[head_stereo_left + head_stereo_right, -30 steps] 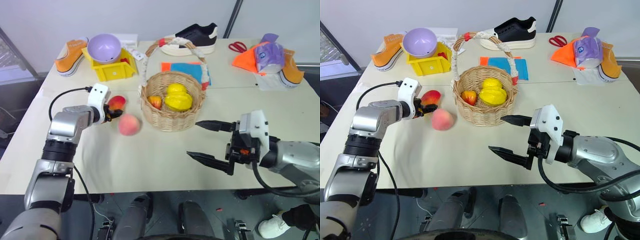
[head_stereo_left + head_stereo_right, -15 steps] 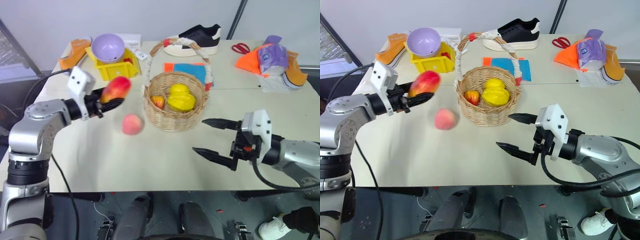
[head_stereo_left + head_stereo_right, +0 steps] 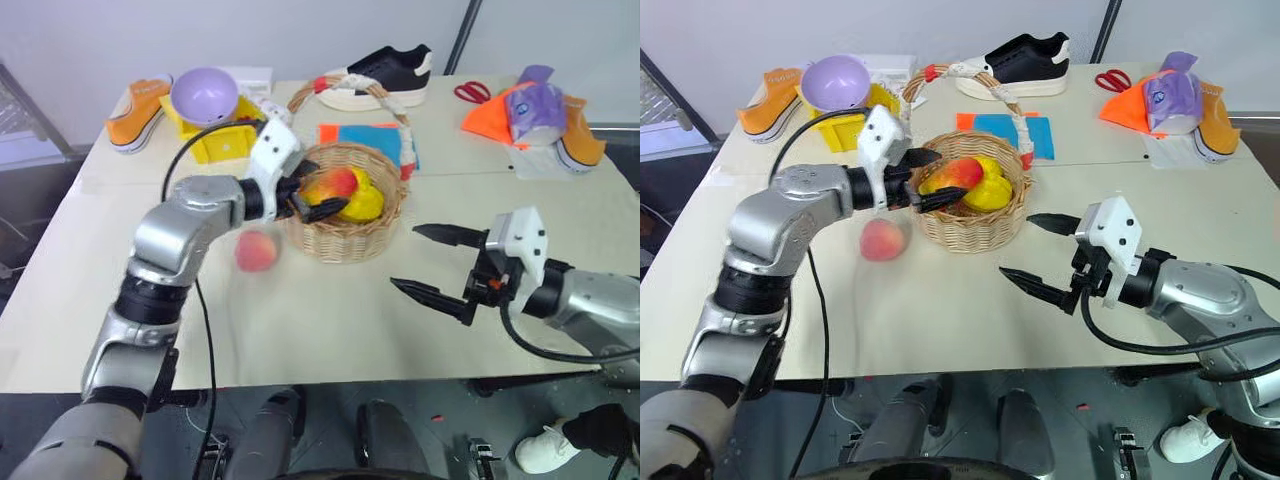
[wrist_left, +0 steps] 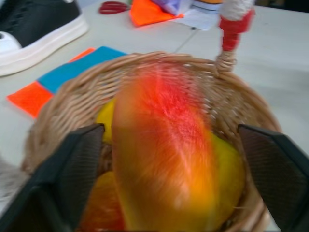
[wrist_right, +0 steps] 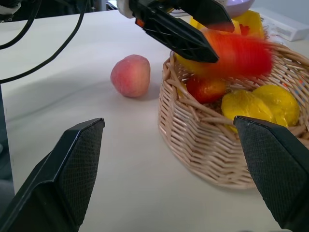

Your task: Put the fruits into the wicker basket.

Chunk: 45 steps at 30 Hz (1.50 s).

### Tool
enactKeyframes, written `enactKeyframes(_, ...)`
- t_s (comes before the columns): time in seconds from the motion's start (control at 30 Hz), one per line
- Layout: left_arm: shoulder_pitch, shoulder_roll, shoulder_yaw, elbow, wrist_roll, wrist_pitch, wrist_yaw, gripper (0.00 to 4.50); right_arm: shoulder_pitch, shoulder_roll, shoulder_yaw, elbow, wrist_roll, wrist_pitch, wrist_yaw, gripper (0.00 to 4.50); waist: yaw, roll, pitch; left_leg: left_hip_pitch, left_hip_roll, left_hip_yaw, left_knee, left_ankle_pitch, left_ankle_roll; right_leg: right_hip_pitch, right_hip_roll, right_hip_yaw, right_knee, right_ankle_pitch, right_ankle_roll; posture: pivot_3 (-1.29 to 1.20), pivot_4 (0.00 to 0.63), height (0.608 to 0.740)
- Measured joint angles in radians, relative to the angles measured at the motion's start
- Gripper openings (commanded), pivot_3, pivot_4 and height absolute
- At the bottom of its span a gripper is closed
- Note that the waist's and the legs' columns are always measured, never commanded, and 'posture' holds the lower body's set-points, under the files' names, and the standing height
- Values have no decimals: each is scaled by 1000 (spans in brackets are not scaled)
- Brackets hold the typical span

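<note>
Half the job looks close to done, judging by where the two fruits sit. Nearest, the right gripper (image 3: 1035, 250) hangs over bare table (image 3: 940, 320) with its jaws spread wide and nothing between them. Beyond it on the left, the peach (image 3: 883, 239) lies on the tabletop just beside the wicker basket (image 3: 970, 230), apart from either hand, so it remains to be fetched. Farther on, the left gripper (image 3: 318, 197) reaches over the basket's left rim with the mango (image 3: 335, 183) between its fingers (image 4: 77, 164), above the yellow fruits (image 3: 362, 203) already inside. In the left wrist view the fingers stand wide at either side of the mango with a visible gap, so I judge the grip is letting go; whether the mango is already falling or resting on the fruit below cannot be told, since it is blurred. A small red fruit (image 5: 205, 89) shows beneath it in the right wrist view, partly hidden. The basket's cloth-wrapped handle (image 3: 1012, 105) arches behind.
</note>
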Motion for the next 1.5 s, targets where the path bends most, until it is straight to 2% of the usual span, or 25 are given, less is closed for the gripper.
enactKeyframes(0.17, 116, 163, 136, -5, -53, -5, -93, 4450, 13, 0, -10, -10, 10, 9, -14, 4500, -7, 0, 0, 2, 0, 0, 1, 0, 0, 1, 0, 0, 1, 0, -1, 0, 150, 740)
enactKeyframes(0.3, 266, 333, 125, 17, -4, -40, -188, 4450, -2, 2, -3, -15, 15, 11, -21, 4500, -6, 1, 0, 3, 0, 0, 1, -1, -2, 0, -1, 0, -1, -2, -5, 0, 150, 740)
enactKeyframes(0.5, 273, 340, 33, 58, 70, -110, -239, 4450, -68, 3, 28, -13, 23, 16, -21, 4500, 21, 0, 0, 2, 0, 0, 1, -2, -3, 0, -2, 0, -4, -1, -5, 0, 150, 740)
enactKeyframes(0.7, 247, 265, -76, 146, 157, -172, -243, 4450, -90, 7, 40, -27, 36, 30, -37, 4500, 16, 0, 0, 1, 0, 0, -1, -2, -2, -2, -1, 0, -4, 0, -2, 0, 150, 740)
enactKeyframes(0.8, 242, 245, -82, 172, 171, -190, -244, 3663, -89, 8, 40, -31, 36, 31, -43, 4500, 14, 0, 0, 1, 1, 0, -1, -1, -1, -2, -1, 0, -4, 1, -2, 0, 150, 740)
enactKeyframes(0.87, 238, 245, -78, 187, 176, -202, -242, 2691, -83, 8, 40, -37, 38, 31, -46, 4500, 14, 0, 0, 1, 1, 0, -1, -1, -1, -2, -1, 0, -4, 1, -2, 0, 150, 740)
enactKeyframes(1.0, 236, 240, -26, 192, 161, -202, -230, 2691, -69, 8, 40, -48, 45, 32, -50, 4500, 15, 0, 0, 1, 0, 0, 0, 0, 0, -2, -1, 0, -4, 1, -2, 0, 150, 740)
enactKeyframes(1.13, 181, 209, 121, 102, 11, -97, -208, 2691, -53, 7, 40, -48, 45, 31, -51, 4500, 17, 0, 0, 0, 0, -1, 1, 0, 0, -1, -1, -1, -4, 1, -1, 0, 150, 740)
enactKeyframes(1.23, 99, 185, 166, 2, -65, -31, -180, 2691, -49, 6, 37, -45, 44, 30, -46, 4500, 18, 1, 0, 1, 0, 0, 1, 0, 0, 0, -1, -1, -4, 1, -1, 0, 150, 740)
enactKeyframes(1.43, -52, -51, -29, 20, 31, 30, 21, 2691, -69, 7, 42, 7, -1, 19, -45, 4500, 15, 0, 0, 1, -1, 0, 4, 0, 1, 4, -1, -1, -3, 2, 1, 0, 150, 740)
enactKeyframes(1.5, -76, -89, -47, 67, 54, 39, 62, 3419, -68, 10, 43, 12, -10, 19, -53, 4500, 7, -1, 0, 0, -1, 1, 3, 0, 0, 0, 0, 0, 1, 2, 1, 0, 150, 740)
